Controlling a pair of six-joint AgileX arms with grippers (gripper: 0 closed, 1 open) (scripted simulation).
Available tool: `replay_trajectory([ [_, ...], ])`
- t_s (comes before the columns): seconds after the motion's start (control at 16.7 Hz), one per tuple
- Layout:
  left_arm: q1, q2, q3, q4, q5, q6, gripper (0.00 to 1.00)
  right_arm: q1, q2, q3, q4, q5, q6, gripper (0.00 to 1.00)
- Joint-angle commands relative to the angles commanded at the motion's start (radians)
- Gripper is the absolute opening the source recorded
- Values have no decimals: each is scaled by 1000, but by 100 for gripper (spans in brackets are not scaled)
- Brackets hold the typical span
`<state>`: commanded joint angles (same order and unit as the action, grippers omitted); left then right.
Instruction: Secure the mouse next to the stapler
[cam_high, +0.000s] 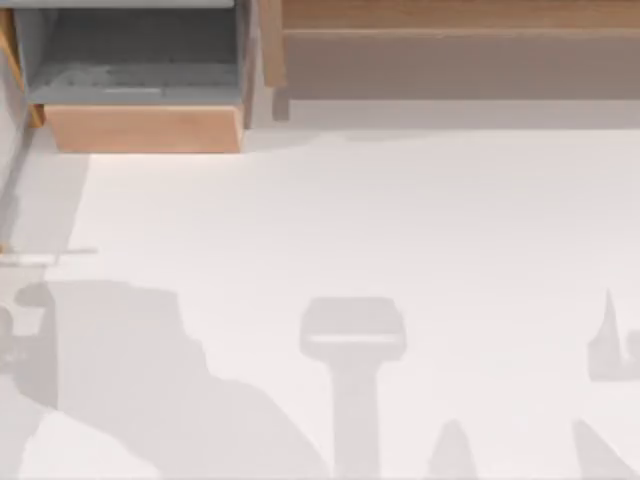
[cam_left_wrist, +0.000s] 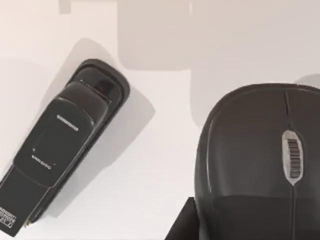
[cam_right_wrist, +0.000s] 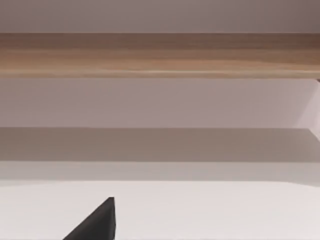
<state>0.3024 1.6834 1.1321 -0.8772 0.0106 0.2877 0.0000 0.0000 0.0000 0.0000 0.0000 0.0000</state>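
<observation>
Fingers aside, we cannot tell how open our left end effector is; one dark fingertip (cam_left_wrist: 182, 225) touches the mouse (cam_left_wrist: 260, 165) just under it. Mouse lies on the tabletop (cam_left_wrist: 160, 165), the stapler (cam_left_wrist: 62, 150) near, apart, its long axis slanted away.

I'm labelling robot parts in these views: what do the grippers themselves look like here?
Little of them shows. In the left wrist view, a flat black piece with straight edges, likely part of the left gripper, sits at the frame's edge. In the right wrist view, a matte black, pointed wedge, likely a right finger, rises from the frame's edge. No cables or markings are visible.
</observation>
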Motion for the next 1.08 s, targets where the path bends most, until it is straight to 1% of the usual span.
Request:
replay_trajectory([
  [0.12, -13, 14, -53, 39, 8, -6, 0, 0, 0, 0, 0, 0, 0, 100],
  [0.3, -24, 27, -85, 65, 14, -10, 0, 0, 0, 0, 0, 0, 0, 100],
  [1.08, -13, 19, -79, 66, 11, -7, 0, 0, 0, 0, 0, 0, 0, 100],
])
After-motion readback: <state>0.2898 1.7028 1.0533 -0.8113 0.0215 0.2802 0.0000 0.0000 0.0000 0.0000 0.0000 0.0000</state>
